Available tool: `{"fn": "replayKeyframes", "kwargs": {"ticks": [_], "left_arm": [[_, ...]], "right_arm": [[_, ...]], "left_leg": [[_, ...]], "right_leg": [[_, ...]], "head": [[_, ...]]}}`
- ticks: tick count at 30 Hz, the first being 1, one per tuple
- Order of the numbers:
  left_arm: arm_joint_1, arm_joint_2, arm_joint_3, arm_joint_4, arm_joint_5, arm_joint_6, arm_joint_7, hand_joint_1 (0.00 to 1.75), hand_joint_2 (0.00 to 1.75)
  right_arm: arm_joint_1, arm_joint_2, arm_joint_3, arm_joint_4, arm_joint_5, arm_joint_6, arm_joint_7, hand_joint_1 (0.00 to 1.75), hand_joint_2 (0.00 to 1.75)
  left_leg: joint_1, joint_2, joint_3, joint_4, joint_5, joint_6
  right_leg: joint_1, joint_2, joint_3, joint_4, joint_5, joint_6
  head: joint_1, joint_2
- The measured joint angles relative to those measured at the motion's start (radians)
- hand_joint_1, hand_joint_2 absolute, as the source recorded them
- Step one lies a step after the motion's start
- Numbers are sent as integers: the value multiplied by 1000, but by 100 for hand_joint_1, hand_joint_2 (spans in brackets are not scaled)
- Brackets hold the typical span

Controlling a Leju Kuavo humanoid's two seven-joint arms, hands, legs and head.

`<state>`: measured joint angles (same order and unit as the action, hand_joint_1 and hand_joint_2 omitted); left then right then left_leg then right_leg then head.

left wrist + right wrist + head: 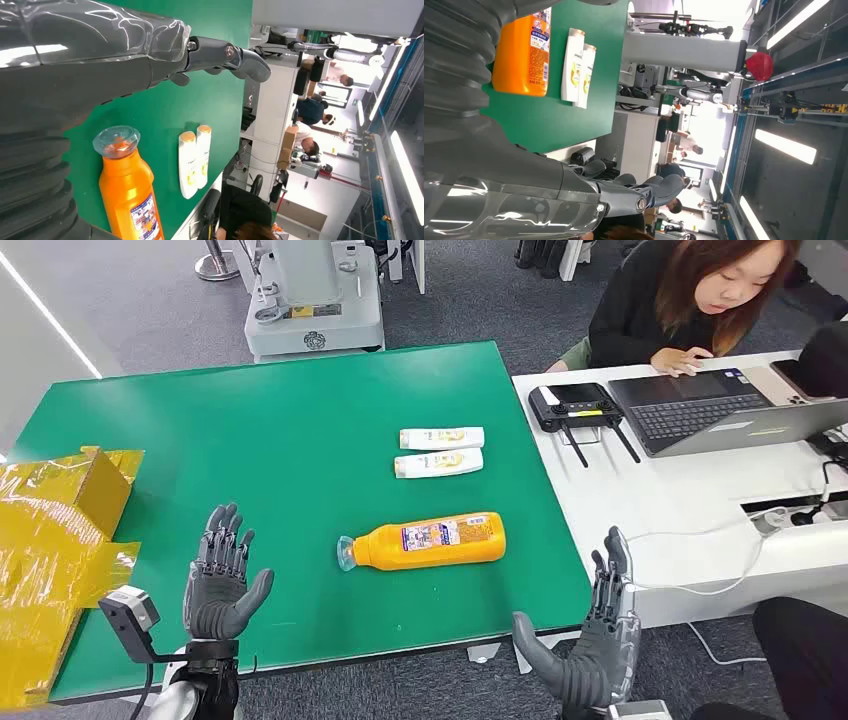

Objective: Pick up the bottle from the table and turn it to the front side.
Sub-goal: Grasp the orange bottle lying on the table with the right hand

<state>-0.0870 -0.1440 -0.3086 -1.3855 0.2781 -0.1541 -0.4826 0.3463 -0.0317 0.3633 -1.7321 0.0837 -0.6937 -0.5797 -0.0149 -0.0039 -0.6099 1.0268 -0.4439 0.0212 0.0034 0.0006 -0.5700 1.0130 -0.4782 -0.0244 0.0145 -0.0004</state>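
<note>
Basically nothing of the task is done yet: the orange bottle lies on its side near the middle of the green table, clear cap toward the robot's left, label facing up. Both robot hands are empty w/ fingers spread apart. Left hand hovers over the table's near edge, palm turned inward, well apart from the bottle. Right hand is raised just off the table's near right corner, over the gap beside a white desk, also not touching anything. Two small white bottles lie side by side, touching, farther back on the table, apart from the orange one. Crumpled yellow packaging sits at the table's left edge. On the white desk: a laptop and a black controller, w/ a person seated behind it. Left wrist view shows the orange bottle's cap end close by, w/ the white bottles beyond. Still to do, as I judge it: reach in, grip the bottle, lift it, rotate it so the front faces out. Can't tell for sure whether the label showing now is the front or the back.
</note>
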Motion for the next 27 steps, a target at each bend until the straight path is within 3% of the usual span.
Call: {"fn": "replayKeyframes", "kwargs": {"ticks": [9,14,18,22,27], "left_arm": [[4,-1,0,0,-3,-1,0,0,175],[-4,-12,-3,2,-20,-25,2,0,175],[-28,-28,-15,14,-25,-49,13,0,175],[-39,-41,-17,21,-30,-59,27,0,175],[-39,-49,-17,22,-36,-69,46,0,175]], "right_arm": [[-17,-13,0,20,69,0,25,0,175],[-90,-26,-34,76,411,14,199,0,175],[-199,-33,-61,162,650,115,359,0,175],[-314,-34,-60,279,748,205,437,0,175],[-444,-29,-43,433,763,303,493,0,175]], "left_leg": [[0,0,0,0,0,0],[0,1,0,0,0,0],[0,2,1,0,1,1],[0,3,1,0,1,1],[0,3,1,1,2,1]], "right_leg": [[0,0,0,0,0,0],[0,1,0,0,1,0],[0,1,0,0,2,1],[0,3,0,0,4,0],[0,2,0,0,4,0]], "head": [[0,0],[0,0],[0,0],[0,0],[0,0]]}}
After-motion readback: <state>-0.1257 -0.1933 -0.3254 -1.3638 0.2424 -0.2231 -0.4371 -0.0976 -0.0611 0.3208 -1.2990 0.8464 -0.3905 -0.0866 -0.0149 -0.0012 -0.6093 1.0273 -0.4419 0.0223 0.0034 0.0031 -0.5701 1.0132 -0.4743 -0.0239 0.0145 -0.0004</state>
